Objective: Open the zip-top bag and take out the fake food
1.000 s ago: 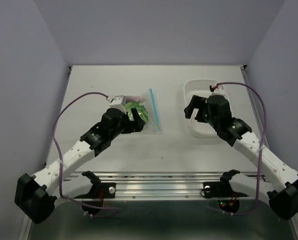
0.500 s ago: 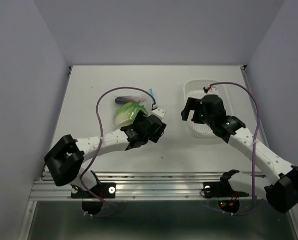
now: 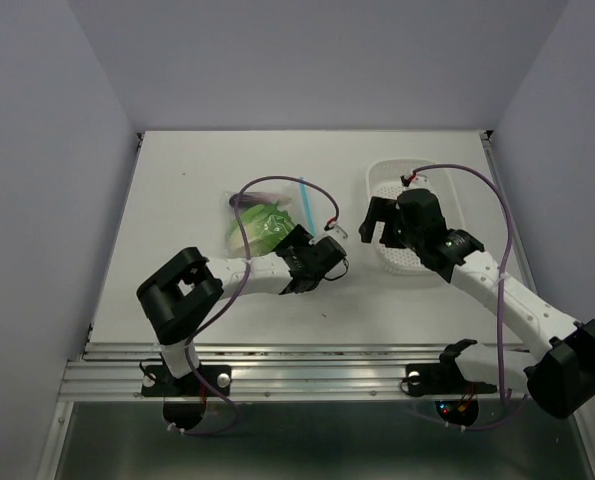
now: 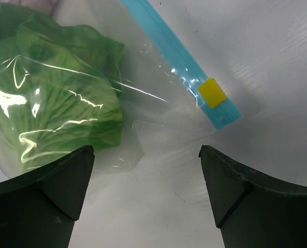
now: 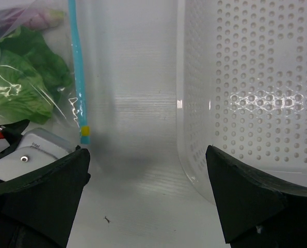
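— Where was the bag [image 4: 143,108]?
— Flat on the table [image 3: 177,200], left of the basket [image 3: 442,195]. Its zip [image 4: 168,41] looked shut, with the food [image 4: 55,113] inside.
— Grippers?
— Both spread and empty. The left gripper [image 4: 144,155] hovered over the zip's end, the right gripper [image 5: 147,152] beside the basket.
— Step?
— The approach, I judged. Next it called for pinching the bag's lips apart.

From above, the left arm [image 3: 247,272] is covering the near corner of the zip-top bag [image 3: 277,210]; the purple fake food [image 5: 24,18] is running off the right wrist view's left edge.
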Controlling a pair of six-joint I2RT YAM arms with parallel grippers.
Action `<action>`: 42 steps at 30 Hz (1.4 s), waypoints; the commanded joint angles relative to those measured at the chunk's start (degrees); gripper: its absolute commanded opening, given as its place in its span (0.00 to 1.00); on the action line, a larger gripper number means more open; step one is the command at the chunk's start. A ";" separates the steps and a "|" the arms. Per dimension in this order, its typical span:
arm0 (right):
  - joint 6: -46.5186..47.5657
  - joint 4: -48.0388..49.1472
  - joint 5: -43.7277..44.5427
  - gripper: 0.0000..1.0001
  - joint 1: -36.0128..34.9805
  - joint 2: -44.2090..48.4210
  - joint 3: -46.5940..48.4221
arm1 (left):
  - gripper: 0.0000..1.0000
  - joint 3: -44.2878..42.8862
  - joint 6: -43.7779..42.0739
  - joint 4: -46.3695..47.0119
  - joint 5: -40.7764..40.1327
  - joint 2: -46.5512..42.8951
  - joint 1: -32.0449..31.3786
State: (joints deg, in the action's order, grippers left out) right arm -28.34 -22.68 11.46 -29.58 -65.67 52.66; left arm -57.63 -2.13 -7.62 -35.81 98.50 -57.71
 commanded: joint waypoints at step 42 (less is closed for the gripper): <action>3.29 1.58 -4.25 1.00 0.93 -1.30 1.92 | 0.00 3.04 -3.15 19.83 -21.94 -6.38 0.85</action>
State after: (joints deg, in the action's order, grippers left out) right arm -25.96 -22.70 9.98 -28.93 -67.57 52.66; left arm -56.95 -8.32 5.19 -54.26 99.61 -56.97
